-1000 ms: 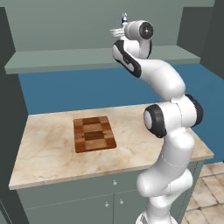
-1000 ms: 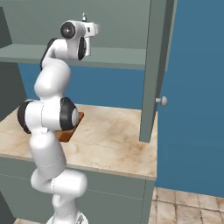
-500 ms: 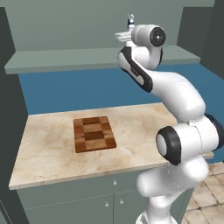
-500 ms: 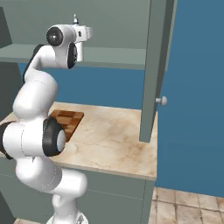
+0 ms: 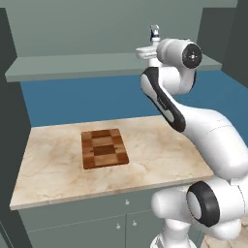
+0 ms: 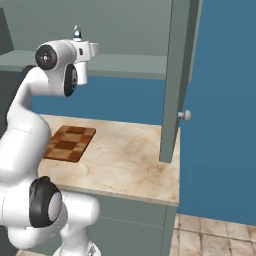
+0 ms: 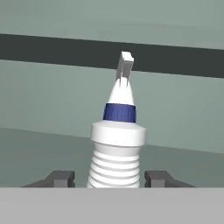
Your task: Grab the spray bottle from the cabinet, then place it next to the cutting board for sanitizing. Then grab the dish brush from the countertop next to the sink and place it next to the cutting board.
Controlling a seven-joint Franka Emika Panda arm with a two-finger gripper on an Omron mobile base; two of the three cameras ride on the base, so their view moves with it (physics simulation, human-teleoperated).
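Cabinet: grey-green, its door open; one long shelf board runs above the desk.
Desk: marbled beige top under the cabinet.
Cutting board: checkered brown, flat on the desk's left half, well below the shelf.
End effector: raised to shelf height, its dark fingertips apart on either side of the bottle's ribbed body, holding it.
Spray bottle: white, held upright off the shelf, blue collar and nozzle above, between the fingertips.
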